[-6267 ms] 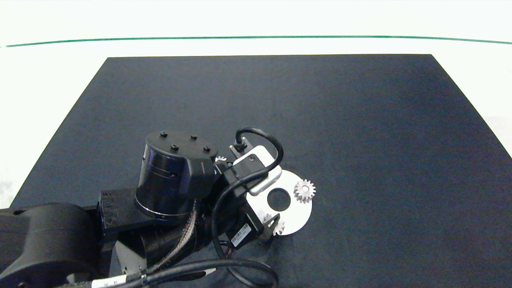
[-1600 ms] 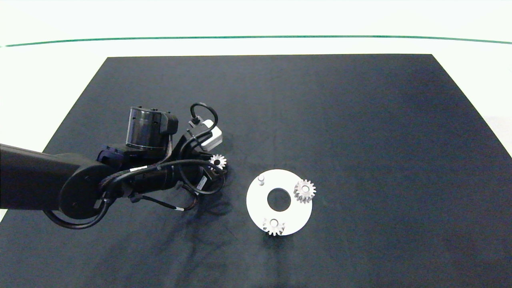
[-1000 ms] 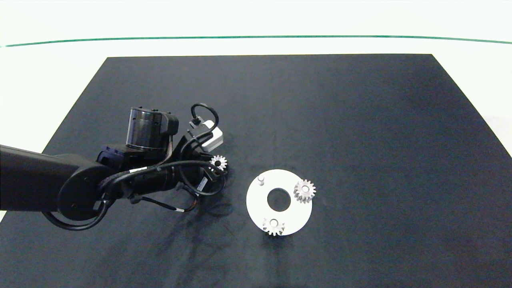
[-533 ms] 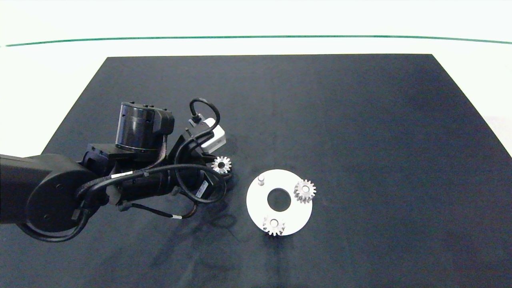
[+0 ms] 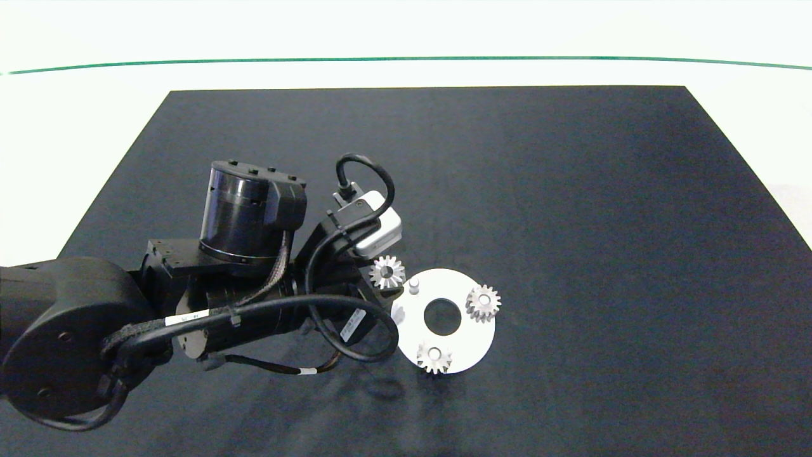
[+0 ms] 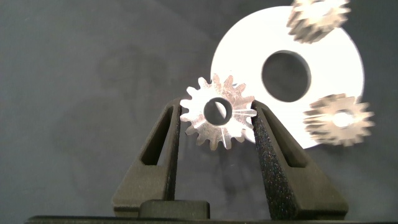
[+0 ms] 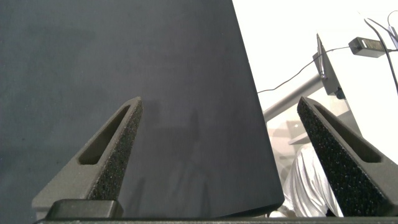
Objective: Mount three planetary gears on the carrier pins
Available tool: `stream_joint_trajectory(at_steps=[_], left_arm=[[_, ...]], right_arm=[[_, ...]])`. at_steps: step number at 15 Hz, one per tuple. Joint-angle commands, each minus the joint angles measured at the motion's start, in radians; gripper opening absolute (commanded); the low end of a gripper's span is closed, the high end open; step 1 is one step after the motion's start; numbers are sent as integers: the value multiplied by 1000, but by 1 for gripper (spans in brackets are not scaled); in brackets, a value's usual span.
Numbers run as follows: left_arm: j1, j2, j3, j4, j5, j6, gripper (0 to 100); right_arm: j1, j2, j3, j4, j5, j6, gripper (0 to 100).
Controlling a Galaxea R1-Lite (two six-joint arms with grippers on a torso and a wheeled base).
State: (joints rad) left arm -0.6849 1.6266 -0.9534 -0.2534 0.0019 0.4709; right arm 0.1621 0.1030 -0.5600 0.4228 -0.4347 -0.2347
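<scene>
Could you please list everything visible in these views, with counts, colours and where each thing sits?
Planetary gears: three, silvery. Two sit on the disc, one at its right side, one at its near edge; the third gear is held just left of the disc.
Carrier pins: one bare pin, pale, on the disc's far left; the other two are under seated gears.
White disc: one, large centre hole, mid-mat.
Mat: one, black, on a white table.
Left gripper: fingers clamped on the third gear.
Right gripper: open, over the mat's edge.
</scene>
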Motion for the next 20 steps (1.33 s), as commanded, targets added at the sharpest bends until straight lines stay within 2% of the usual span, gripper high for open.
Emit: stream_joint_trajectory(at_steps=[1, 6, 13, 20], left_arm=[[-28, 35, -2, -12, 13, 2, 16], [-35, 91, -42, -18, 36, 5, 16], [-48, 127, -50, -60, 36, 2, 16], [-47, 139, -62, -63, 35, -1, 16]], right_arm=[[0, 0, 0, 2, -3, -3, 100], [0, 0, 0, 2, -3, -3, 100], [2, 0, 0, 2, -3, -2, 100], [2, -2, -5, 2, -3, -3, 100]])
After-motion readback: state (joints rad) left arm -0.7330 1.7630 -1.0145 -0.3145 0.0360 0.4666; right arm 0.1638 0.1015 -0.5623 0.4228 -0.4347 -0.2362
